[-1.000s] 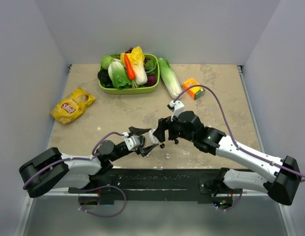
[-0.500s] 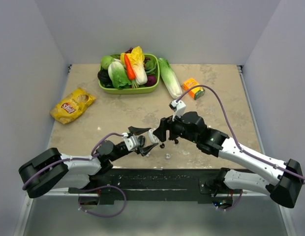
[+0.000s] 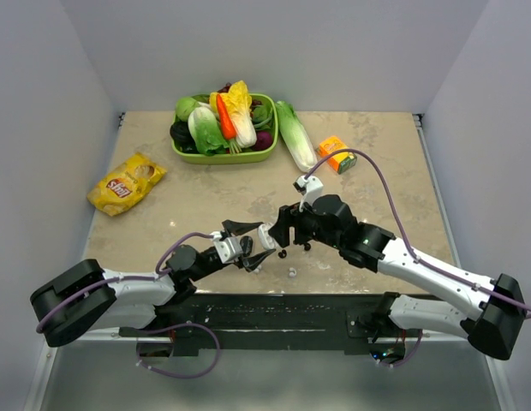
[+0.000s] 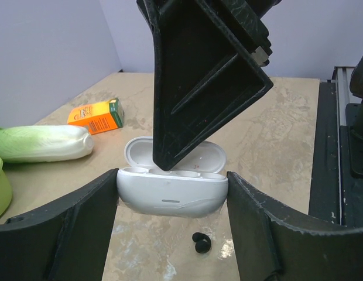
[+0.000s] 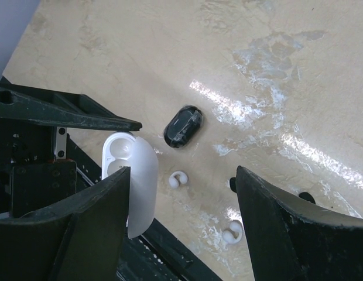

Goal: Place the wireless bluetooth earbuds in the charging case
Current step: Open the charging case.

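The left hand (image 4: 173, 196) pinches the white charging case (image 4: 170, 190) by its ends, with the lid tipped open behind. The left wrist view shows a black earbud (image 4: 200, 242) on the table (image 4: 275, 146) just below that hand. The right wrist view adds the right hand (image 5: 182, 175), spread wide beside the case, and white earbuds (image 5: 178, 178) lying under its gap. The print on the orange carton (image 4: 96, 115) and on the yellow bag (image 3: 126, 183) is too small to read.

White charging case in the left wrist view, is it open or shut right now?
Open. The white charging case has its lid swung back behind the base, leaving the earbud wells exposed.
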`<state>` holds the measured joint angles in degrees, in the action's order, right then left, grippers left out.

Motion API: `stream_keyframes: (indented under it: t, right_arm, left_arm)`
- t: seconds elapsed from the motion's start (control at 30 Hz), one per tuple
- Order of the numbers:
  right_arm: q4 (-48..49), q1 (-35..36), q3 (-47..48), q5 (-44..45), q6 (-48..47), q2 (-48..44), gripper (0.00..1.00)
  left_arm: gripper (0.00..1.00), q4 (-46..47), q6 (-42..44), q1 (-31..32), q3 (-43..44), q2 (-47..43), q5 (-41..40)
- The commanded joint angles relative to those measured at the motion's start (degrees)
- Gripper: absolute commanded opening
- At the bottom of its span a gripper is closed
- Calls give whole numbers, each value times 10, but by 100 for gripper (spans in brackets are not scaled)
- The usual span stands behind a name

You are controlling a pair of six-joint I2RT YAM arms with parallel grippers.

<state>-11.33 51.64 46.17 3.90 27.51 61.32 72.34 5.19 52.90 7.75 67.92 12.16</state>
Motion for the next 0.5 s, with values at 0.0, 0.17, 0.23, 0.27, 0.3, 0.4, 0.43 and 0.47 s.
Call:
stream_keyframes:
  t: [0.0,0.17,0.23,0.27,0.3,0.4,0.43,0.47]
  right_arm:
    - [-5,-5,13,18,4,-15,74]
    - [32,-5,2,-11,3,-41,74]
    - [40,-5,7,-25,5,-44,74]
    - [44,-5,9,-34,5,-43,73]
    - [45,-5,11,-37,6,-40,71]
    - [41,-5,20,-57,11,-19,64]
    - [40,-5,23,-57,15,-10,62]
    - [36,-5,24,-57,16,-8,61]
  left_arm:
    - [0,258,12,3,5,-15,0]
    - [0,256,10,4,4,-15,-2]
    - [0,257,10,4,5,-10,-3]
    - [0,257,10,4,6,-9,-2]
    - [0,259,10,5,6,-8,-3]
    - [0,262,10,5,6,-8,-4]
    - [0,263,10,6,6,-9,-4]
    - [0,261,10,6,6,-11,-4]
